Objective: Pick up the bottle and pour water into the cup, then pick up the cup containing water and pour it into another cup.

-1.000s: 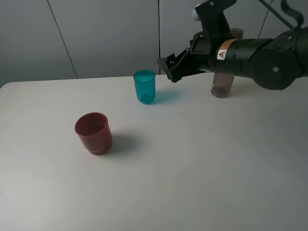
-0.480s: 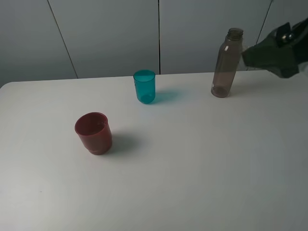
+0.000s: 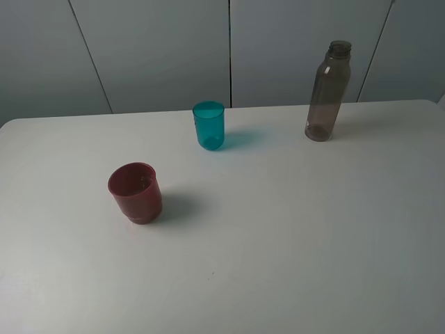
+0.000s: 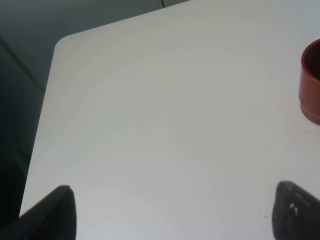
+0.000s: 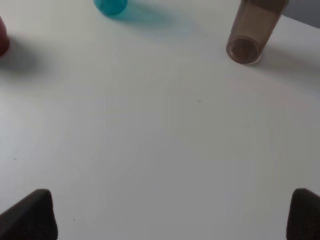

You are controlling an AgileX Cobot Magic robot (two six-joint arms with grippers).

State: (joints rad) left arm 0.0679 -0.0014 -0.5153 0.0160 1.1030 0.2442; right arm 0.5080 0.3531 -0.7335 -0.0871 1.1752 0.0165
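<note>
1. Where a second ago the right arm stretched across the back of the desk (image 3: 292, 229) in front of the bottle (image 3: 327, 90), reaching toward the teal cup (image 3: 208, 125), the overhead view now shows no arm at all; it has pulled off to the right, out of frame.
2. Nothing on the desk shifted with it: bottle, teal cup and dark red cup (image 3: 135, 192) sit where they were, none held.
3. Judgement: reads as a retreat or reset. The first step, gripping the bottle, is not begun.
4. Right gripper (image 5: 172, 212): jaws released, spread wide, empty, looking over bare desk toward the bottle's base.
5. Left gripper (image 4: 172, 210): jaws released, tips well apart, empty, with the red cup at the view's edge.
6. Bottle: upright at back right, long axis vertical, open threaded neck up. No water level can be made out.
7. Teal cup: back centre, upright, mouth up.
8. Red cup: front left, upright, mouth up, well apart from both.
</note>
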